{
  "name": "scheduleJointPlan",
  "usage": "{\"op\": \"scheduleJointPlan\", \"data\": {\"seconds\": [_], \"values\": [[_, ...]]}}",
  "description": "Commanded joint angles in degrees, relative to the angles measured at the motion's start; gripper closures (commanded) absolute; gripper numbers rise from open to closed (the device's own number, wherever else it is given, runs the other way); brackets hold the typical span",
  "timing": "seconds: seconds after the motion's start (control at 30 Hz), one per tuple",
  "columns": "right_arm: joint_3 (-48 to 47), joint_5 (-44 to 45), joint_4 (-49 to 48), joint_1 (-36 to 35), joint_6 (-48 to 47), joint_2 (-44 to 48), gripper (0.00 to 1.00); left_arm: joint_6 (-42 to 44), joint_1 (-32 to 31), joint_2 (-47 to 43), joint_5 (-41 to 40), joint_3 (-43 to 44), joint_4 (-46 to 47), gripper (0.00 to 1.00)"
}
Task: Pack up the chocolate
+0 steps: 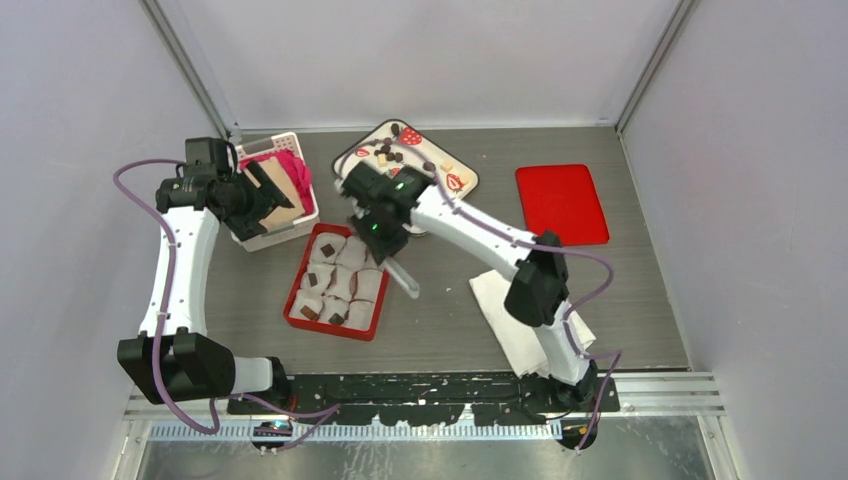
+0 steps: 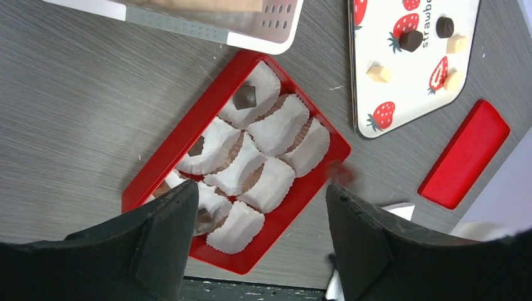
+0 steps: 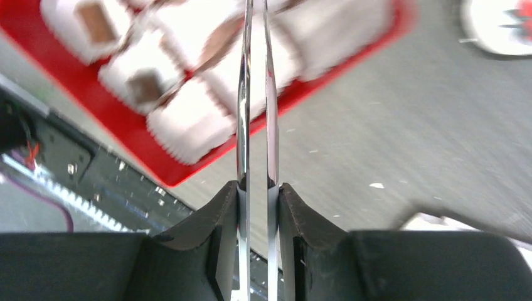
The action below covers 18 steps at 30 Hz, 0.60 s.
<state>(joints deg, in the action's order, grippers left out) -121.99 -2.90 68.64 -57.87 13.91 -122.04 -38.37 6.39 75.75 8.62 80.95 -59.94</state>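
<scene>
A red tray (image 1: 298, 272) holds several white paper cups; a few hold dark chocolate pieces (image 1: 327, 248). More chocolate, dark and cream, lies on the strawberry-printed plate (image 1: 440, 180) behind it. My right gripper (image 1: 383, 228) is shut on metal tweezers (image 1: 402, 277) that slant down beside the tray's right edge. In the right wrist view the gripper (image 3: 257, 188) clamps the tweezers (image 3: 256, 94); their tips run off the top, over the blurred tray (image 3: 119, 122). My left gripper (image 1: 262, 192) is open and empty over a white basket. In its wrist view (image 2: 260, 191) it looks down on the tray (image 2: 182, 138) and chocolate (image 2: 244, 97).
A white basket (image 1: 290, 228) with pink cloth and cardboard stands left of the tray. A red lid (image 1: 562, 203) lies at the right, also in the left wrist view (image 2: 464, 153). A white napkin (image 1: 520, 320) lies near the right arm's base.
</scene>
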Motion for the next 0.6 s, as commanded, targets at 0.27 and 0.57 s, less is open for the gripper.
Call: {"op": "scheduleJointPlan", "data": {"seconds": [0.27,0.57], "values": [[-6.76,4.97,4.05,22.20,4.24,-2.71,0.74,-0.36,0.32,-0.29,0.08,1.94,1.92,0.25],[-7.26,-1.42,4.56,22.53,1.63,-6.78,0.57,-0.92,0.34,1.03,-0.28,2.53,2.46,0.25]]}}
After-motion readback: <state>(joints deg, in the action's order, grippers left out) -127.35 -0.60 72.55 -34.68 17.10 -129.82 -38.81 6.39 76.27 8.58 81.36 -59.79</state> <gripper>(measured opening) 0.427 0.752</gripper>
